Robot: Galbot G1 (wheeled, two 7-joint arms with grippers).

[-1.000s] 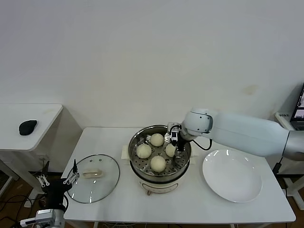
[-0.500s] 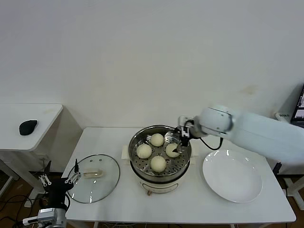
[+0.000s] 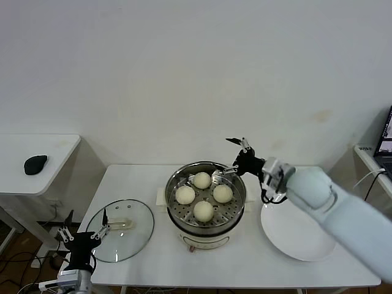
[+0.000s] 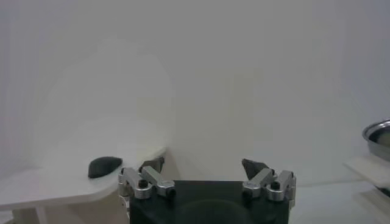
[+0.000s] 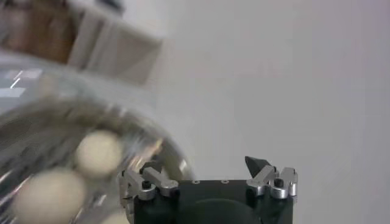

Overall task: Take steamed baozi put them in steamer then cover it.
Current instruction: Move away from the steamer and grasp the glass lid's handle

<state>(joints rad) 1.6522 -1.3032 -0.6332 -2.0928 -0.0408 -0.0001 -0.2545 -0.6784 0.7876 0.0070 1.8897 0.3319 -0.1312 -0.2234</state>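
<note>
Centre of the head view: the steamer point(image 3: 206, 211) holds four steamed baozi point(image 3: 203, 211) on its tray; the right gripper point(image 3: 234, 155), fingers spread and empty, hangs at its upper-right rim; lower left, the cover point(image 3: 120, 230) lies flat on the table point(image 3: 245, 269), the left gripper point(image 3: 84, 236) spread beside it.

Shiny steel steamer point(image 3: 177, 214), clear glass cover point(image 3: 131, 236) — smooth matt baozi point(image 3: 203, 211).

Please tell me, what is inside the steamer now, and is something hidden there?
Inside the steamer four steamed baozi sit on the perforated tray, all uncovered. The cover lies on the table beside it. What is beneath the tray cannot be seen.
</note>
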